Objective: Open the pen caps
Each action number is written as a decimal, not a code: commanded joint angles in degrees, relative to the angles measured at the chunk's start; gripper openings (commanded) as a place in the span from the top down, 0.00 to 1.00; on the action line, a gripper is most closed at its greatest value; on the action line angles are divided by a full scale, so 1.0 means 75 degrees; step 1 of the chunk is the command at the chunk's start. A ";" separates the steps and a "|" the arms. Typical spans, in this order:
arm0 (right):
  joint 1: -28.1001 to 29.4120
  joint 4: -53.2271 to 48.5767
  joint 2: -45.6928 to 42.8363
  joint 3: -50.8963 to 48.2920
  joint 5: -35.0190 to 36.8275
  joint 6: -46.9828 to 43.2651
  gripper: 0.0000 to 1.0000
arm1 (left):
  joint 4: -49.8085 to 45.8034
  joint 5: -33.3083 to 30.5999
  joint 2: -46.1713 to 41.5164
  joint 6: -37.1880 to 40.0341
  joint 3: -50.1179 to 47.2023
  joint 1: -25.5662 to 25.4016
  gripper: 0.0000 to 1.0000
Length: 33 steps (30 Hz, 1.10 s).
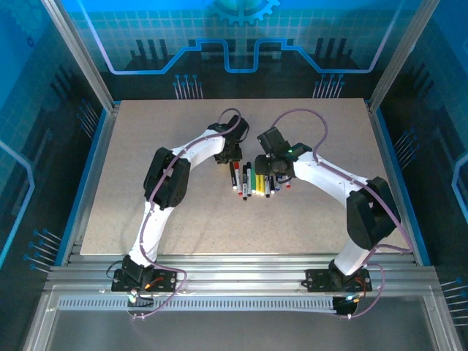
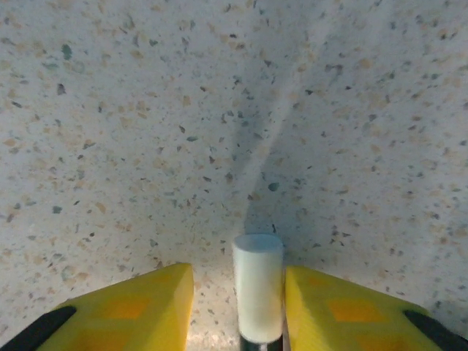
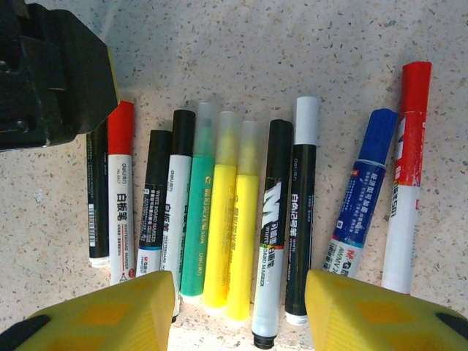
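Several pens (image 3: pixel 241 219) lie side by side in a row on the table, also seen from above as the pens (image 1: pixel 252 181). Their pen caps point away from me: a red cap (image 3: pixel 121 128), a black cap (image 3: pixel 183 131), a clear green cap (image 3: pixel 206 128), a blue cap (image 3: pixel 380 135) and another red cap (image 3: pixel 415 88). My right gripper (image 3: pixel 240 292) hovers open above the row's far ends. My left gripper (image 2: pixel 238 285) straddles the white end of one pen (image 2: pixel 258 285). Its right finger touches the pen and its left finger (image 2: pixel 157 300) stands apart. From above, the left gripper (image 1: pixel 232 162) is at the row's left end.
The black body of the left gripper (image 3: pixel 55 73) crowds the top left of the right wrist view, over the leftmost pens. Both arms meet at mid-table. Speckled tabletop (image 1: pixel 146 131) stretches around them, bounded by a blue frame (image 1: pixel 80 183).
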 commanded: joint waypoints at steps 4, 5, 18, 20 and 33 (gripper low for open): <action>-0.0038 -0.0273 0.0161 0.0111 0.0013 0.0163 0.49 | -0.0225 0.0141 0.0234 -0.0084 0.0298 0.0014 0.68; -0.0037 -0.0273 0.0165 0.0111 0.0000 0.0161 0.49 | -0.0225 0.0151 0.0248 -0.0084 0.0304 0.0012 0.69; 0.0061 -0.0238 0.0309 0.0236 -0.0232 0.0217 0.49 | -0.0143 0.0152 0.0025 -0.0023 0.0094 0.0156 0.79; 0.0101 -0.0244 0.0345 0.0303 -0.0252 0.0195 0.48 | -0.0155 0.0176 -0.0057 0.0009 0.0059 0.0230 0.81; 0.0127 0.0779 0.0611 0.0564 -0.2208 0.0172 0.51 | -0.0158 0.0835 -0.1138 0.0056 -0.0309 0.0610 1.00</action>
